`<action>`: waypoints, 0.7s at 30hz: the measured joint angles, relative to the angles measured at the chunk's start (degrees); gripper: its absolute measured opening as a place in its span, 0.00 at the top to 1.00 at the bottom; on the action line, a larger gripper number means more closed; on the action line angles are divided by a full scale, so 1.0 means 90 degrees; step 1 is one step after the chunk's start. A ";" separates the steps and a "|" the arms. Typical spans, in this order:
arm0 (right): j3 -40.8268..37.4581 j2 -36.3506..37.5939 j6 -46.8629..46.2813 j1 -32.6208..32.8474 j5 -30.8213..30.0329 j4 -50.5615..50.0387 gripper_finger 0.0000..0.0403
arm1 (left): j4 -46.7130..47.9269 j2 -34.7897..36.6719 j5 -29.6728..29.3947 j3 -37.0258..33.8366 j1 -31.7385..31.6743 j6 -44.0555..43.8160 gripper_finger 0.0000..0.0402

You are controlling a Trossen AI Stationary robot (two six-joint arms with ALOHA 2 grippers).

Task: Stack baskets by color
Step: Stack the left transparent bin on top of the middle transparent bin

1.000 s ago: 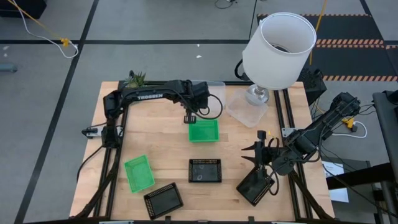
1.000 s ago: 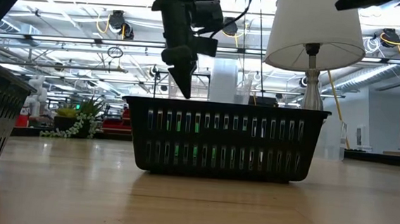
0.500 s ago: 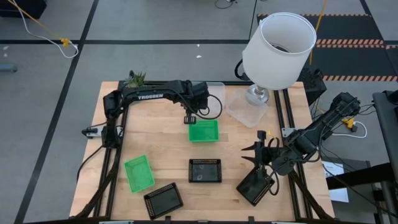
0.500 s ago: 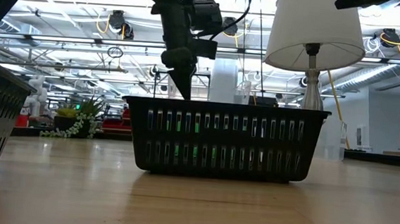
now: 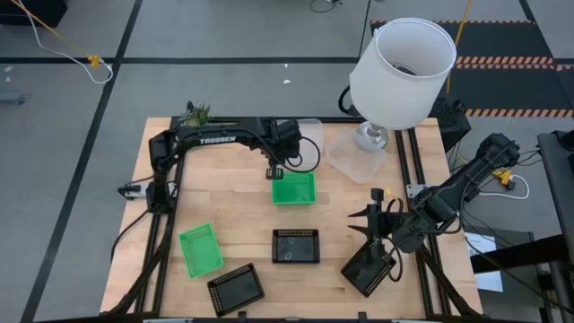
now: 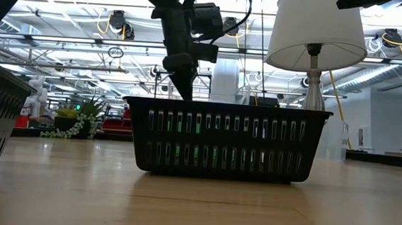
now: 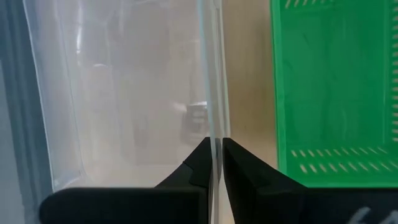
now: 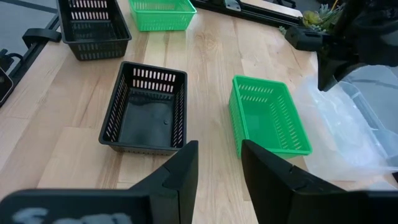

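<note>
My left gripper [image 5: 273, 170] points steeply down at the far left corner of a green basket [image 5: 294, 188] and is shut on a clear basket [image 7: 124, 93]. In the high view my arm mostly hides that clear basket [image 5: 311, 126]. More clear baskets [image 5: 354, 160] lie by the lamp. A second green basket [image 5: 200, 249] sits near the front left. Black baskets rest on the table at the middle [image 5: 296, 245], front left [image 5: 236, 287] and front right [image 5: 368, 269]. My right gripper [image 5: 373, 220] hangs open above the front right, with nothing between its fingers [image 8: 217, 163]. My left gripper pinches the thin side wall of the clear basket at its rim [image 7: 214, 127] between its two fingers, one finger inside the basket and one outside. The fingers come from above, pointing steeply down. Whether the basket's bottom rests on the table, I cannot tell.
A big white lampshade [image 5: 402, 61] on a lamp base [image 5: 369, 136] stands at the far right. A small plant [image 5: 195, 114] sits at the far left corner. Bare wood lies between the green and black baskets [image 5: 242, 211].
</note>
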State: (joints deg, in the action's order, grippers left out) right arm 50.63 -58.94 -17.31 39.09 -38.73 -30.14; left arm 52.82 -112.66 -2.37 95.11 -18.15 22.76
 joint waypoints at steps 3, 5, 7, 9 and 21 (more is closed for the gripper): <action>0.0000 0.0000 0.0001 0.0000 0.0002 -0.0001 0.71 | -0.0022 0.0000 0.0000 0.0000 0.0000 0.0000 0.92; 0.0000 0.0000 0.0002 0.0000 0.0002 -0.0001 0.71 | -0.0022 0.0000 0.0000 0.0000 0.0001 -0.0002 0.92; 0.0000 0.0000 0.0002 0.0000 0.0000 -0.0001 0.71 | -0.0022 0.0000 0.0001 0.0000 0.0002 -0.0008 0.92; 0.0000 0.0000 0.0002 0.0000 0.0002 -0.0001 0.71 | -0.0015 0.0000 0.0042 0.0000 0.0000 -0.0015 0.92; 0.0000 0.0000 0.0002 0.0000 0.0002 -0.0001 0.71 | -0.0045 0.0001 0.0092 0.0000 0.0002 -0.0012 0.67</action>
State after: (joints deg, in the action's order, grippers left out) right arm 50.63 -58.94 -17.30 39.09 -38.72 -30.15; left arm 52.42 -112.65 -1.54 95.11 -18.13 22.65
